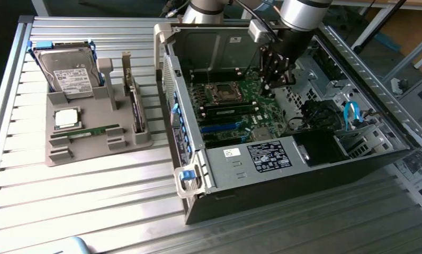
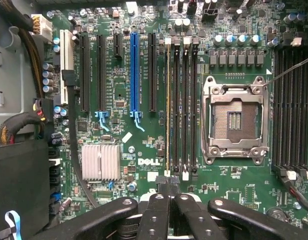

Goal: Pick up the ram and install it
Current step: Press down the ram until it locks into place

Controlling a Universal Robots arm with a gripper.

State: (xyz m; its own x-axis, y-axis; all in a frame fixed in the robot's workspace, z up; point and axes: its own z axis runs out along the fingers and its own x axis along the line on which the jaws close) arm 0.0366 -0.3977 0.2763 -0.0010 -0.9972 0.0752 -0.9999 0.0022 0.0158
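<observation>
Claw (image 2: 169, 192) shut; two rams (image 1: 94, 131), (image 2: 167, 107)

A ribbed, silver metal bench (image 1: 90, 185) carries everything. On it, toward the exterior view's left, sits a grey moulded holder (image 1: 129, 143) with slots for parts. Just beside it, toward the exterior view's right, an open black computer case (image 1: 288, 180) lies on its side with its motherboard facing up. Holder and case stand close together.
</observation>
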